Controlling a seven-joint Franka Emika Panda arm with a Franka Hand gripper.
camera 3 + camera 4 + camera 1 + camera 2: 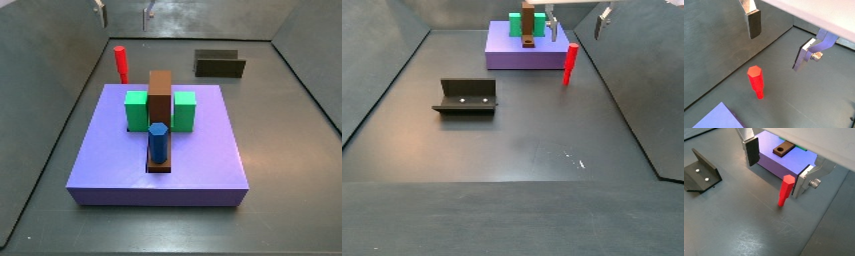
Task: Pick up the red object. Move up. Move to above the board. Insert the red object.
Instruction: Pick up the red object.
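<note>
I take the board as my landmark: a lavender slab lying flat on the dark grey tabletop. Along its top runs a brown bar, flanked by green blocks, and a blue peg stands upright at the bar's end farthest from the red object. Beyond the board's far corner in a side view sits the black fixture. The fixture stands well away from the board, out on open floor, clear of the peg.

The red object is a slender bright red peg with faceted sides, standing upright on the tabletop just beside one edge of the board, not touching it.

My claw hangs above the red object with its fingers spread wide and nothing between them; the peg stands free below, close to one finger in a wrist view. Dark walls enclose the tabletop.
</note>
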